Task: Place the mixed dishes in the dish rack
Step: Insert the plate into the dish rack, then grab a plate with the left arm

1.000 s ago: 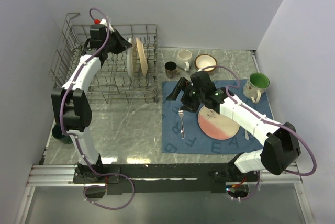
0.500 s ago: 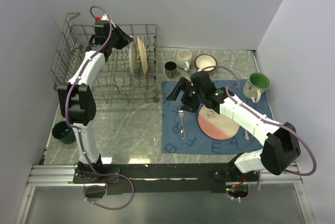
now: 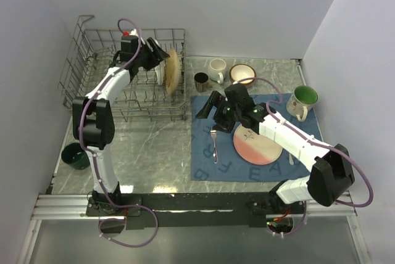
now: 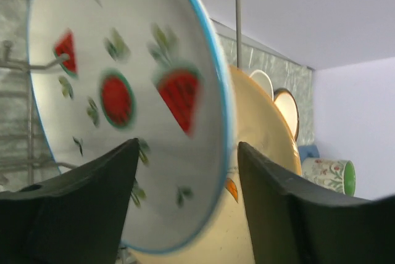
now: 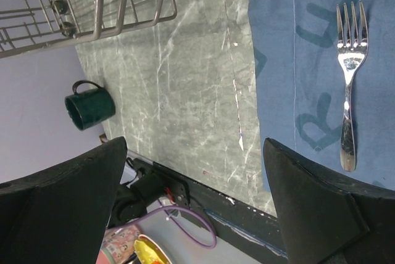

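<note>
Two arms over grey marble table (image 3: 154, 147).

Near left: dark green mug (image 3: 75, 156), upright, alone, well apart from all else.

Near centre: blue lettered placemat (image 3: 203, 160). Metal fork (image 3: 214, 144) flat on its left part, tines toward far side. Pink-and-cream plate (image 3: 256, 145) flat on same mat, right of fork, not touching it.

Right gripper (image 3: 208, 106): hovering over mat's far-left corner, just beyond fork. Jaws spread wide, nothing between them. Fork and dark green mug both visible below in right wrist view.

Right edge of mat: green-lined mug (image 3: 301, 100), upright.

Beyond mat, in a row on bare table: dark mug (image 3: 201, 81), white mug (image 3: 217, 70), brown-rimmed bowl (image 3: 242, 74). All upright, near each other.

Far left: dish rack (image 3: 74, 60). Two plates on edge at its right end:
- white watermelon plate (image 4: 123, 103), blue rim, blurred in wrist view
- tan plate (image 4: 259, 153) just behind it, leaning toward rack's right wall

Left gripper (image 3: 159, 60): inside rack at white watermelon plate. Jaws parted, fingers (image 4: 74, 208) either side of plate's upper rim, no pinch visible. Cannot tell whether touching.
</note>
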